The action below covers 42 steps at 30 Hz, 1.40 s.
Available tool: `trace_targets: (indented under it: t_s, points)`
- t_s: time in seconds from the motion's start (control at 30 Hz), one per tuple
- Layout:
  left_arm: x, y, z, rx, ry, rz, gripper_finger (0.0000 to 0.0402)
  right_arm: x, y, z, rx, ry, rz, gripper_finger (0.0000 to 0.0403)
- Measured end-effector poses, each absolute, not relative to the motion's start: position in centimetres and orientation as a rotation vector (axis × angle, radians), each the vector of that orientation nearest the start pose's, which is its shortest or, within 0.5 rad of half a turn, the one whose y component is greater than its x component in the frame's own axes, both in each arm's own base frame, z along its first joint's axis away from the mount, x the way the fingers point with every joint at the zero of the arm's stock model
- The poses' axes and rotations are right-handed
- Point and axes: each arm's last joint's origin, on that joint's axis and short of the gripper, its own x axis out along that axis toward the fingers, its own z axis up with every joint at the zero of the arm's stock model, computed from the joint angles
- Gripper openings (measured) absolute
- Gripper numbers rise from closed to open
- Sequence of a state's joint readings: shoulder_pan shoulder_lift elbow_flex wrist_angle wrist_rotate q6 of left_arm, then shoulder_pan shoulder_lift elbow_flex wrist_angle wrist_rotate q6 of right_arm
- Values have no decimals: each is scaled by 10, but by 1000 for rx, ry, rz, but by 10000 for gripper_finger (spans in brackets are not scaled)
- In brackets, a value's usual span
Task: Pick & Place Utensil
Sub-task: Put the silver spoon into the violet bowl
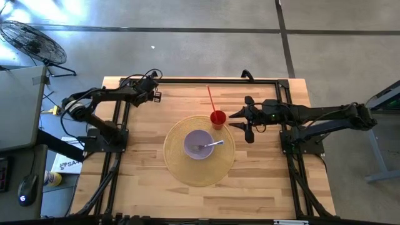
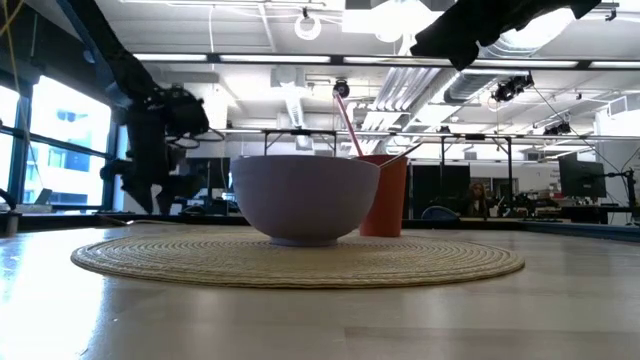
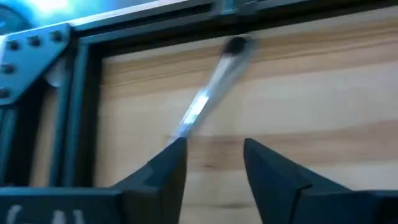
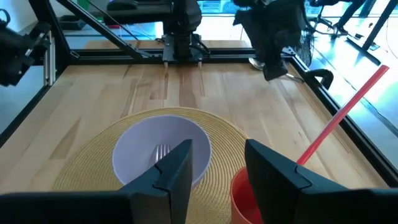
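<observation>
A lavender bowl (image 1: pixel 199 144) (image 2: pixel 305 198) stands on a round woven placemat (image 1: pixel 181 169), with a silver fork (image 1: pixel 209 146) (image 4: pixel 161 151) resting in it. A red cup (image 1: pixel 217 118) (image 2: pixel 386 195) with a red straw (image 4: pixel 339 118) stands at the mat's far right rim. My right gripper (image 1: pixel 241 122) (image 4: pixel 217 163) hovers open, just right of the cup. My left gripper (image 1: pixel 154 94) (image 3: pixel 214 152) is open at the far left of the table. A blurred silvery utensil (image 3: pixel 205 99) with a dark tip lies on the wood just ahead of its fingers.
A black metal frame (image 1: pixel 187 80) runs along the table's far edge and down both sides past the arm bases. Bare wood lies between the left gripper and the mat, and along the near edge (image 1: pixel 200 203). A fan (image 1: pixel 31 40) stands on the floor beyond.
</observation>
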<state>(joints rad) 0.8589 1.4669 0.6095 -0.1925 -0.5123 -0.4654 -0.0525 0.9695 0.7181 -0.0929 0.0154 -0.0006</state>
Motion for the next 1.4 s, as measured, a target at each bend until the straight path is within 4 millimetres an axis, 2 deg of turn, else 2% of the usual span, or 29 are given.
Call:
trace_targets:
  t_s: [0.13,0.27,0.53,0.7,0.87,1.1,1.3,1.4]
  points:
    - [159,200,145,-528,792,1494,190,214,-12,286,6,340,-68,139]
    - [160,205,151,-550,768,1519,203,214,-12,286,6,340,-68,139]
    - [159,214,155,-571,860,1555,182,214,-12,286,2,340,-67,139]
    - [160,235,160,-595,986,1541,177,214,-12,287,5,336,-72,139]
    - [158,254,159,-689,1144,1424,176,214,-12,286,5,336,-71,139]
    - [154,268,162,-750,1198,1324,176,214,-12,286,5,336,-70,139]
    - [145,278,169,-767,1174,1346,176,214,-12,286,6,336,-71,139]
    - [141,279,170,-795,1194,1293,176,214,-12,286,6,336,-70,139]
